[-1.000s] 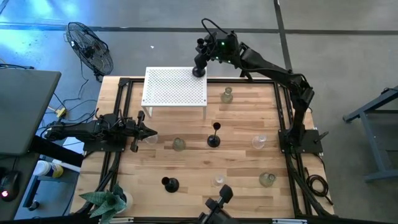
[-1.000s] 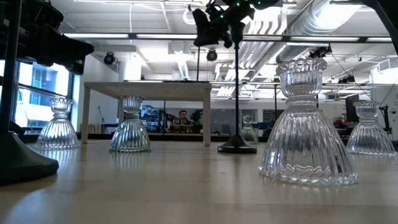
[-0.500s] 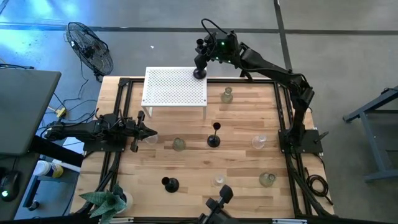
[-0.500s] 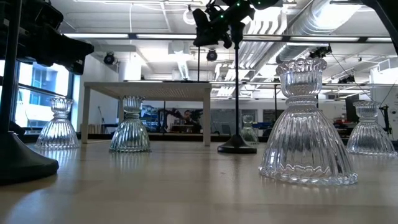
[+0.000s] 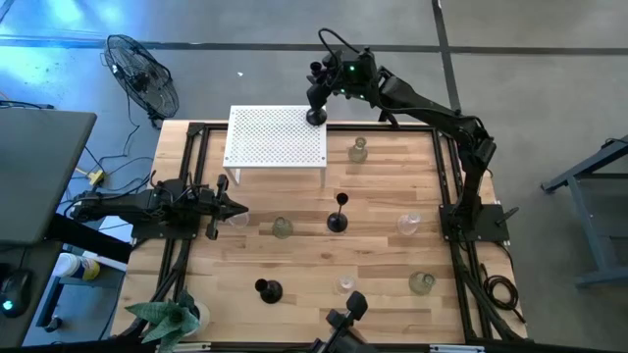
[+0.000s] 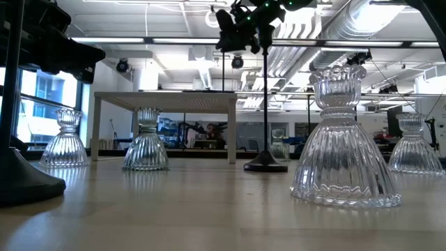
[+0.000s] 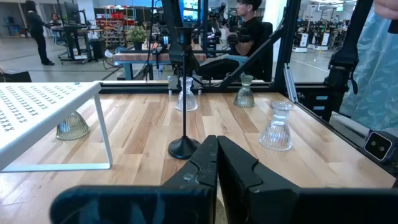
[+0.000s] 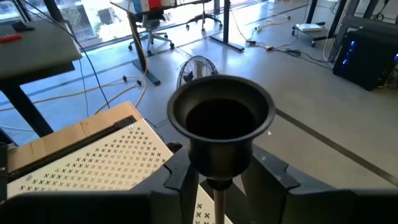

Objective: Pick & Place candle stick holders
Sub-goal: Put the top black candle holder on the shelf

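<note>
From overhead I see my right gripper (image 5: 316,101) at the far right corner of the white perforated stand (image 5: 276,136), letting go of a black candle stick holder's stem — the wrist camera shows the fingers (image 8: 182,175) parted around it just under the cup, with the stand's top below. The holder's round base (image 5: 315,115) sits at the stand's corner; I cannot tell whether it touches.

My left gripper (image 5: 234,207) waits at the table's (image 5: 383,250) left edge, fingers (image 7: 202,163) pressed together and holding nothing.

Elsewhere on the table: a second black holder (image 5: 338,221) stands upright near the middle, a third (image 5: 268,289) near the front left, and glass holders are scattered about — one (image 5: 359,150) just right of the stand, one (image 5: 283,227) left of centre, others at right (image 5: 408,224) and front (image 5: 422,283).
</note>
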Robot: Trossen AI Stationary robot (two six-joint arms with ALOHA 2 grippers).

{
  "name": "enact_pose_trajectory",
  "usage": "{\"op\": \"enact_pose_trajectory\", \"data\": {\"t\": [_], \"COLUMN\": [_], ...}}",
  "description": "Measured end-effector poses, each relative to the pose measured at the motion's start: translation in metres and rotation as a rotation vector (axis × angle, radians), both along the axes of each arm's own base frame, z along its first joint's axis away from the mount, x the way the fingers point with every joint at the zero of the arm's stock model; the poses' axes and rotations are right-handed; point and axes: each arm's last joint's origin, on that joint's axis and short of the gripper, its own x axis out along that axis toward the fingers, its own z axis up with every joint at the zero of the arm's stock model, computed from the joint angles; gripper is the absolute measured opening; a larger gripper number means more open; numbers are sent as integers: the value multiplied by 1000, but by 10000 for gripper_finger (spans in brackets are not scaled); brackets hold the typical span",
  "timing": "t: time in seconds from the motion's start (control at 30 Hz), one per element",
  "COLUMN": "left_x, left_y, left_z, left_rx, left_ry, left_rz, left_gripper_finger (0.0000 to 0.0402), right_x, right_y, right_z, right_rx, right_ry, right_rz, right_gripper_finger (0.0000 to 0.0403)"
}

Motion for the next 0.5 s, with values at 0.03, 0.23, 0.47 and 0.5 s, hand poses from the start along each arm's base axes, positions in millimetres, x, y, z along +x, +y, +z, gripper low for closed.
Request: {"op": "enact_pose_trajectory", "data": {"t": [0.03, 0.23, 0.47, 0.5], "left_x": [0, 0, 0, 0], "left_y": [0, 0, 0, 0], "left_z": [0, -1, -1, -1], "left_rx": [0, 0, 0, 0], "left_ry": [0, 7, 10, 10], "left_rz": [0, 0, 1, 1], "left_gripper_finger": [1, 1, 1, 1], "right_x": [0, 1, 1, 1], "right_y": [0, 0, 0, 0], "right_z": [1, 2, 2, 2], "right_rx": [-3, -12, -8, -7], "right_ry": [-7, -21, -25, -25], "right_rz": [1, 2, -2, -2], "right_gripper_finger": [102, 92, 94, 94]}}
